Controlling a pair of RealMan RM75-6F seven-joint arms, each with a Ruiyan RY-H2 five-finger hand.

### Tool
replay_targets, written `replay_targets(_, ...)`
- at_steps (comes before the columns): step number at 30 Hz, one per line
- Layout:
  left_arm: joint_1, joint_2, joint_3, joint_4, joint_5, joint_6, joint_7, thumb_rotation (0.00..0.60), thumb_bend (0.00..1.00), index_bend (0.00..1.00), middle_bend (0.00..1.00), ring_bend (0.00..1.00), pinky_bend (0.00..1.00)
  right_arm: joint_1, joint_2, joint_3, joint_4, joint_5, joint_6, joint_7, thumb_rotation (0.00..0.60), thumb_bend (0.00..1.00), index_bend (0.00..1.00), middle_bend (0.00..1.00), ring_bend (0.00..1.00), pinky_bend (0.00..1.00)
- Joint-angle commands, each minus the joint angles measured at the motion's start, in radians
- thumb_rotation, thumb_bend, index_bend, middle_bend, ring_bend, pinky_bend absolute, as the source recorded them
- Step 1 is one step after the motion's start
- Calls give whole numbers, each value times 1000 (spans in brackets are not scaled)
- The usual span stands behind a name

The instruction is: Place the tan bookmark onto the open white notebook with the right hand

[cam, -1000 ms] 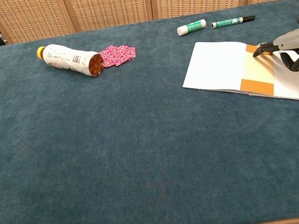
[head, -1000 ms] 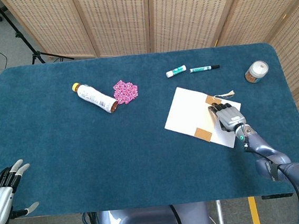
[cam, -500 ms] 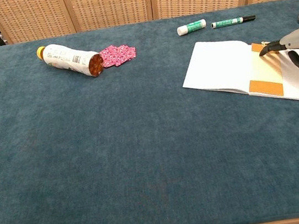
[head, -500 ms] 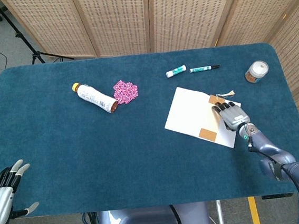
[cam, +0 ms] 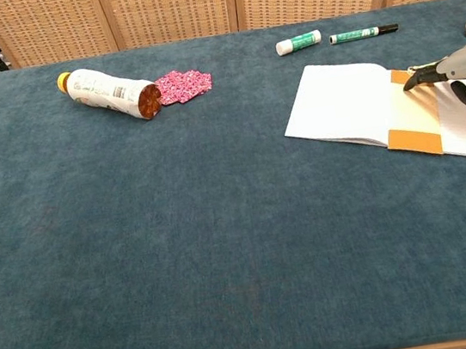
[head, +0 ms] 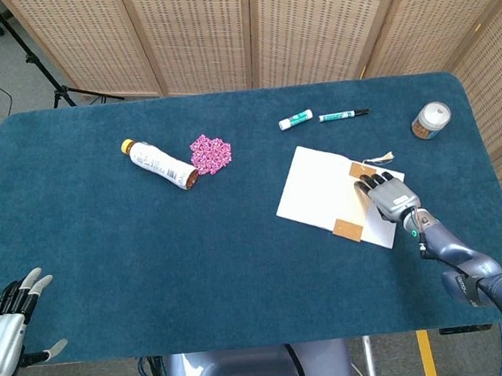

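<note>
A tan bookmark (cam: 415, 111) is laid across the white notebook (cam: 353, 104) near the table's right edge — the right hand (head: 389, 194) is held tilted, fingers curled, upon it; label text is unreadable.

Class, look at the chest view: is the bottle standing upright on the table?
No. The bottle lies on its side on the table, beside the pink item.

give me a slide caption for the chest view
Right hand rests fingertips on the tan bookmark lying across the open white notebook.
</note>
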Motion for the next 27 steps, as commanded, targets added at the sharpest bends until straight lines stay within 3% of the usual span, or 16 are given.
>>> replay_targets(1,0,0,0,0,-1,0,0,600,0,0,0,0,0,2,-4,1,8,-6,1,-4,600,1000,0,0,0,62)
replay_targets(27,1,2,1,4,-2,2,-7,600,0,0,0,0,0,9,-27,16,42,-16,-4,-18,600,1000,0,0,0,62)
